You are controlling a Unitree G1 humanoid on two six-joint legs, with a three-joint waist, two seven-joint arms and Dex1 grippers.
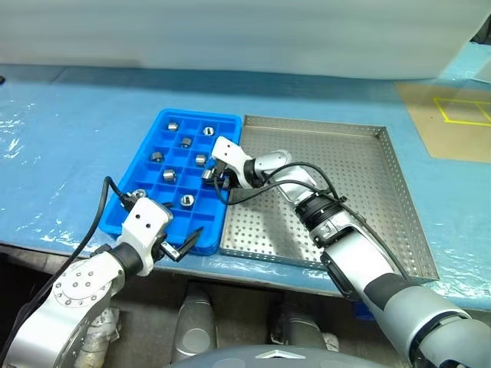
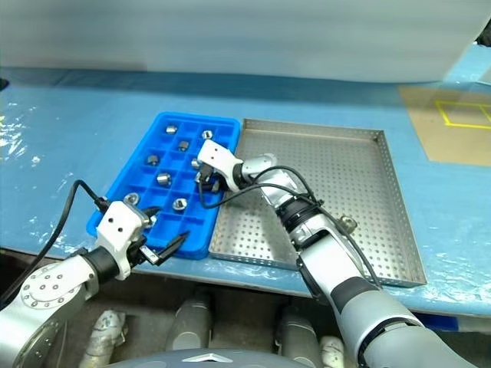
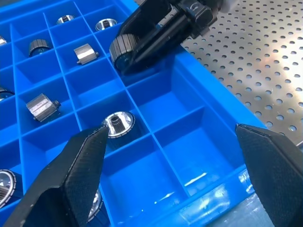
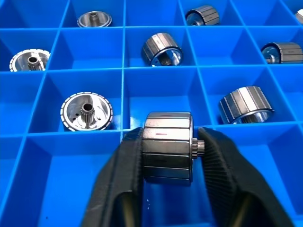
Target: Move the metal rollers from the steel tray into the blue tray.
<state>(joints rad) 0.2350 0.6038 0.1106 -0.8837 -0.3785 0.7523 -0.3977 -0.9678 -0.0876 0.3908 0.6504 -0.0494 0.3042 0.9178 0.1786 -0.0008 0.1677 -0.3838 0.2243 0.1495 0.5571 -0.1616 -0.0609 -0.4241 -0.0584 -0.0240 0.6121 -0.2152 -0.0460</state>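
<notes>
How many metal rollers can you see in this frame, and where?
12 metal rollers: one on the steel tray, ten in blue tray compartments, the twelfth roller between the right gripper's fingers above it. The left gripper may hide more.

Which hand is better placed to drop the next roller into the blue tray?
The right hand: it holds a metal roller over a compartment of the blue tray. The left hand hangs open at the tray's near edge, holding nothing.

Blue-covered table (image 1: pixel 69 138) (tan board (image 1: pixel 453 123) right).
</notes>
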